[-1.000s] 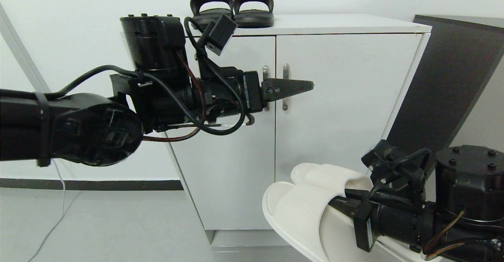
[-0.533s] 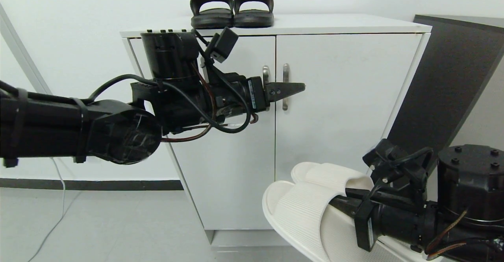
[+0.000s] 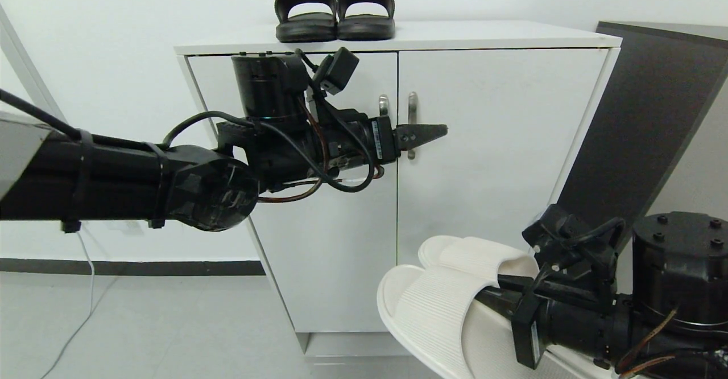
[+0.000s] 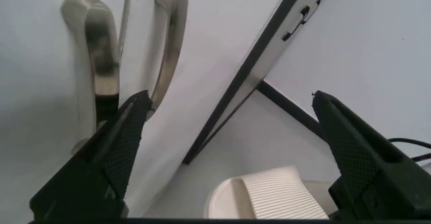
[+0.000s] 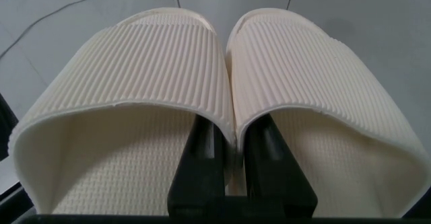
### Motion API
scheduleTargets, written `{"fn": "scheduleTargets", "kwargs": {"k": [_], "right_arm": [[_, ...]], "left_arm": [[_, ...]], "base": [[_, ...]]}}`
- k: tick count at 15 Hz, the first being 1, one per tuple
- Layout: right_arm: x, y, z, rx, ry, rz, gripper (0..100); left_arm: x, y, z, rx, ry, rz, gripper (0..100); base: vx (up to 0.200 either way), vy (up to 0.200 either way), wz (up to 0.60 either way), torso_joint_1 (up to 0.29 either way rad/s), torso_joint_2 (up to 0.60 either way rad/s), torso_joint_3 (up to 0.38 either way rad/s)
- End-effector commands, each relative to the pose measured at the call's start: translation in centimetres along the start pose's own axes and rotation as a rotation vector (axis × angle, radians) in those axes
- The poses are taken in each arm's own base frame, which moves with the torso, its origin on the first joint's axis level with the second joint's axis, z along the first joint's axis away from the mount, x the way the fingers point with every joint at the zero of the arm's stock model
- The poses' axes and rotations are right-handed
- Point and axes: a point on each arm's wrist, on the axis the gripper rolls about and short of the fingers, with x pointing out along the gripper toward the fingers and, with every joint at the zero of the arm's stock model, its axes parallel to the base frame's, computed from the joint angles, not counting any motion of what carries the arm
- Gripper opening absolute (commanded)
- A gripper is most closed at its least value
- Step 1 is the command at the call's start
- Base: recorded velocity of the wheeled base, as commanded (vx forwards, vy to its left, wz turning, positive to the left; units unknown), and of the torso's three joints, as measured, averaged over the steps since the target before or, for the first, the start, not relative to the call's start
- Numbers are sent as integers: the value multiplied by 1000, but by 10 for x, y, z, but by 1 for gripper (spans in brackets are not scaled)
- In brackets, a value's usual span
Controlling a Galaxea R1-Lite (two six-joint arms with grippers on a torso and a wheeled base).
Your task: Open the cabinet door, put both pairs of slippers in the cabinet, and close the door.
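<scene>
The white cabinet [image 3: 489, 140] stands with both doors shut, its two metal handles [image 3: 412, 104] side by side at the middle seam. A black pair of slippers [image 3: 335, 12] rests on its top. My left gripper [image 3: 424, 134] hovers open just in front of the handles [image 4: 97, 62], with nothing between its fingers [image 4: 101, 163]. Low on the right, my right gripper [image 3: 495, 293] is shut on the white pair of slippers [image 3: 443, 305]. One finger sits inside each slipper [image 5: 148, 76], pinching their inner walls together at the gripper [image 5: 232, 126].
A dark grey panel [image 3: 642, 128] leans against the wall right of the cabinet. A thin cable [image 3: 74, 322] trails over the grey floor at the left. A slipper [image 4: 269, 197] shows below the left gripper.
My left arm has stretched forward toward the cabinet handles and its gripper has sunk a little. The right arm holds the white slippers in the same place.
</scene>
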Motion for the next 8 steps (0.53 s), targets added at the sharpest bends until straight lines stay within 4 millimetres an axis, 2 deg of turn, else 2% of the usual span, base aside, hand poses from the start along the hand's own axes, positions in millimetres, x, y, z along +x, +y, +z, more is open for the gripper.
{"fn": "scheduleTargets", "kwargs": {"k": [1, 8], "right_arm": [[-1, 0, 0, 0, -2, 1, 0], [-1, 0, 0, 0, -2, 3, 0]], "left_arm": [[3, 3, -3, -3, 5, 6, 100], [18, 4, -5, 1, 2, -12, 100]], "base": [[0, 0, 0, 0, 0, 0], [0, 0, 0, 0, 0, 0]]}}
